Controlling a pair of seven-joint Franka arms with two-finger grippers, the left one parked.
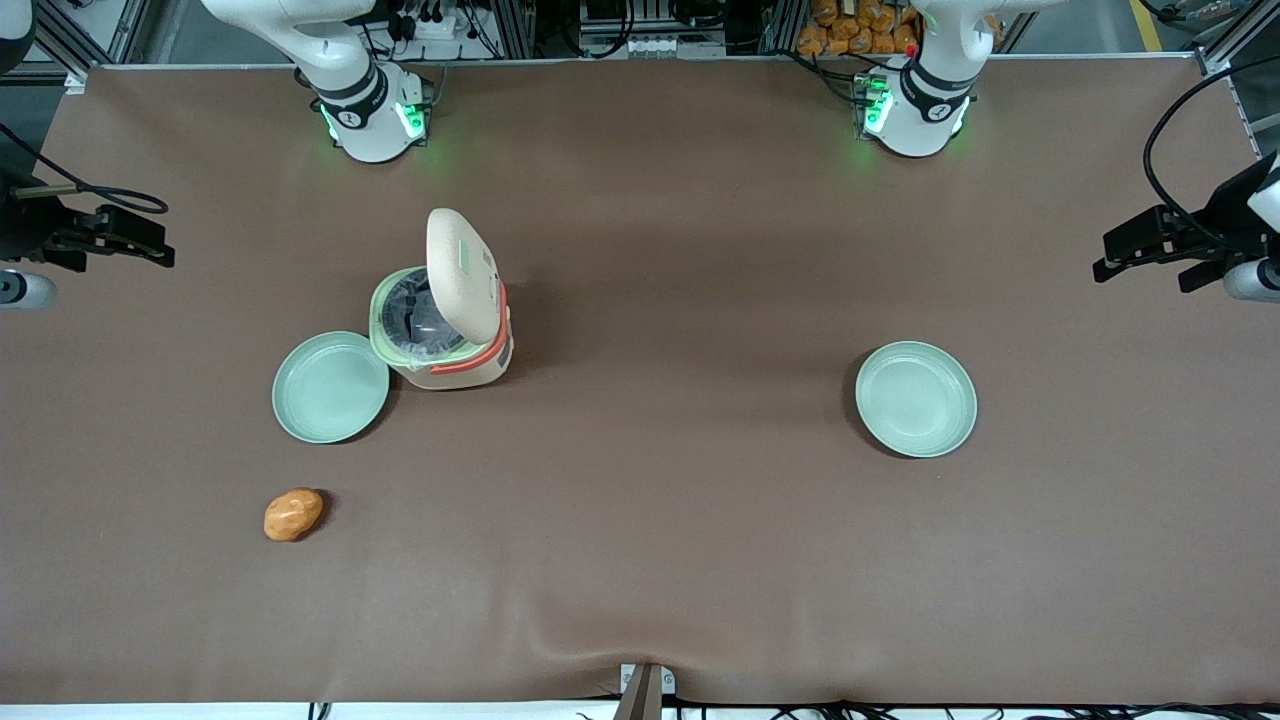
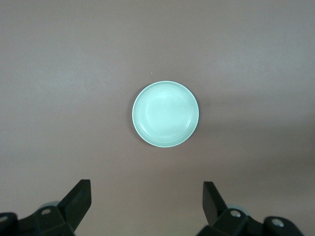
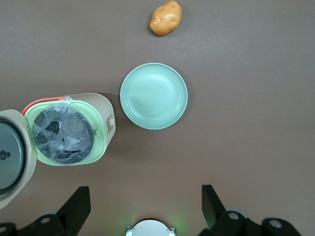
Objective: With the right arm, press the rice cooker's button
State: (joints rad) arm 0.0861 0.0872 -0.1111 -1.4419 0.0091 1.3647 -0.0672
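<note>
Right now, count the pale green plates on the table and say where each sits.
2. One plate sits beside the open rice cooker; the other plate lies toward the parked arm's end. The gripper hangs open above the table.

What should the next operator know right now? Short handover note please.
Tool: open, empty, parked high at the working arm's end of the table, touching nothing.
Rice cooker: on the table with its lid swung up, so the lined inner pot shows. One green plate sits right beside it; a potato lies nearer the front camera. A second green plate lies toward the parked arm's end.
Done: lid is already open, which suggests the button has been pressed.
Left: likely nothing; confirm before rerunning.
</note>
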